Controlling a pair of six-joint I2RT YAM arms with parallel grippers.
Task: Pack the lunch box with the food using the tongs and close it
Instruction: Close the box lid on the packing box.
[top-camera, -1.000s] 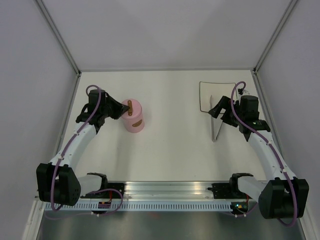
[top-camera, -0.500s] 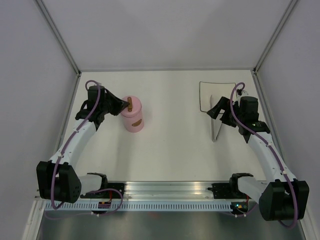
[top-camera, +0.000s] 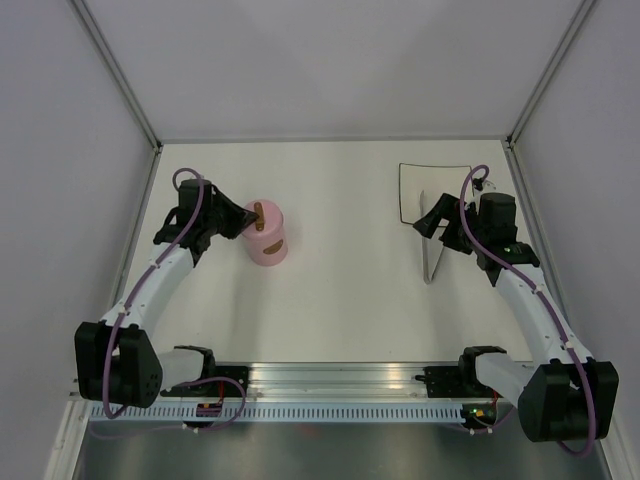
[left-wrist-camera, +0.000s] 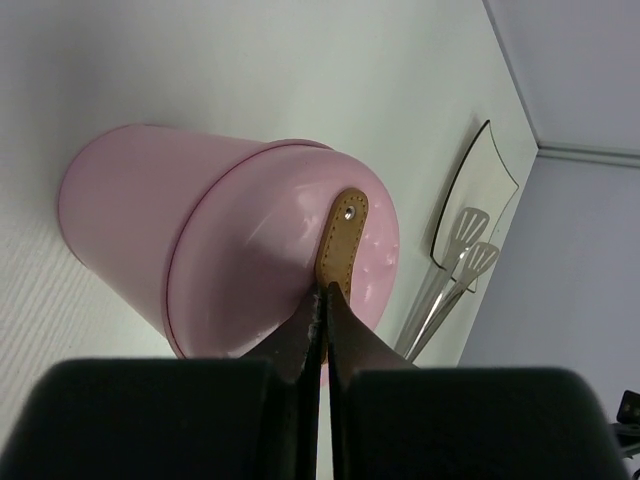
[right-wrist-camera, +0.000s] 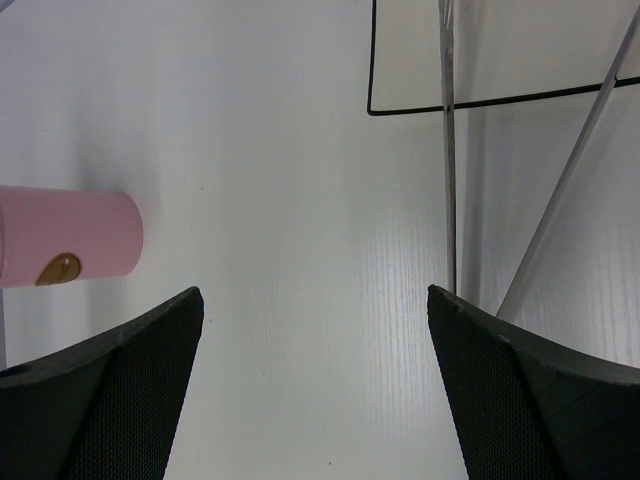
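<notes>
The pink lunch box (top-camera: 268, 240) stands at the left with its pink lid (left-wrist-camera: 280, 250) on top. My left gripper (top-camera: 244, 221) is shut on the middle of the lid's brown bar handle (left-wrist-camera: 342, 235), and a sliver of brown shows between its fingertips (left-wrist-camera: 312, 325). The silvery tongs (top-camera: 431, 252) lie on the table at the right, their heads reaching onto the square white plate (top-camera: 450, 180). My right gripper (top-camera: 441, 226) hovers over the tongs, open and holding nothing; in its wrist view (right-wrist-camera: 313, 295) the tong arms (right-wrist-camera: 447, 150) run past on the right. No food shows in any view.
Grey walls enclose the table on the left, back and right. The plate (right-wrist-camera: 480, 60) sits close to the right wall. The lunch box (right-wrist-camera: 65, 250) is far left of my right gripper, with bare tabletop between them.
My left gripper shifted slightly away and came back while staying shut at the lid's handle; the lid now looks a little tilted. The right arm and the tongs have not moved.
</notes>
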